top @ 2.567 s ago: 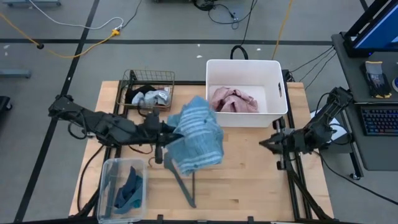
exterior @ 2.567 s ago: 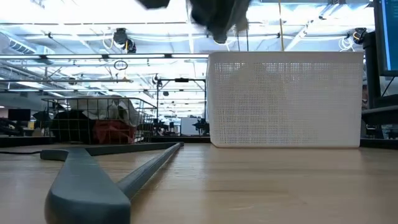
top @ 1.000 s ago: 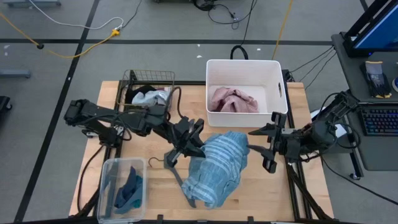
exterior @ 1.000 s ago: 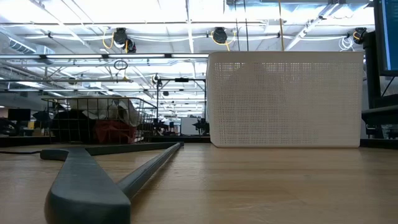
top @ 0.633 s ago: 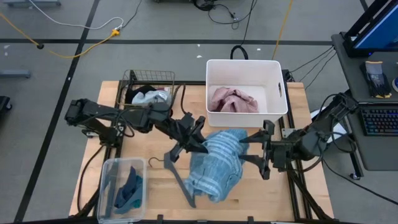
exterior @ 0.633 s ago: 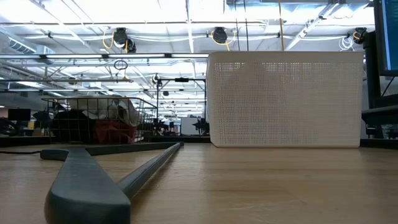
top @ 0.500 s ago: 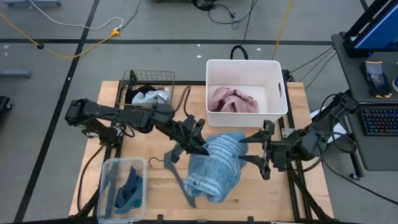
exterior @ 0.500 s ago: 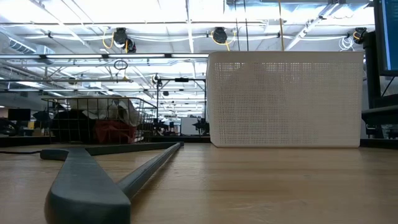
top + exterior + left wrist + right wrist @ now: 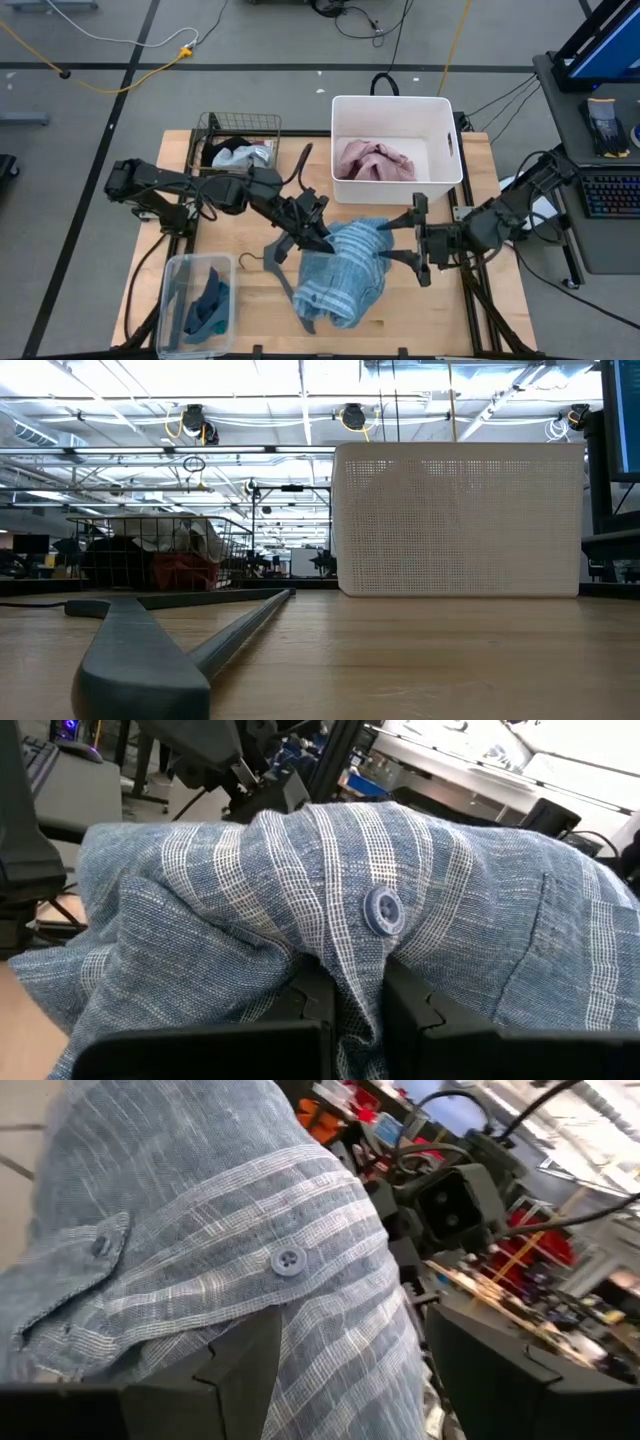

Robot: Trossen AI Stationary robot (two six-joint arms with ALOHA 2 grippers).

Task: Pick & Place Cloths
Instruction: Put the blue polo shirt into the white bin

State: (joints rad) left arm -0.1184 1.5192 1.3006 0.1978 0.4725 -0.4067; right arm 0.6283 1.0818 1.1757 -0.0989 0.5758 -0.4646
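Right gripper (image 9: pixel 398 243) advanced, spread around left-held striped shirt (image 9: pixel 345 270).

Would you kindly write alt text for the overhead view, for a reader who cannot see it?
Overhead view: the left tool grips a blue-striped shirt above a wooden table, while the right tool, partly open, reaches its other edge. A white bin behind holds a pink cloth.

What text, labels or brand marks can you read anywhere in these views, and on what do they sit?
No text can be read in any view.
The blue-striped shirt shows only plain buttons, no tag or print.
The white bin, the wire basket and the clear tub carry no visible label.
The keyboard keys at the right edge are too small to read.
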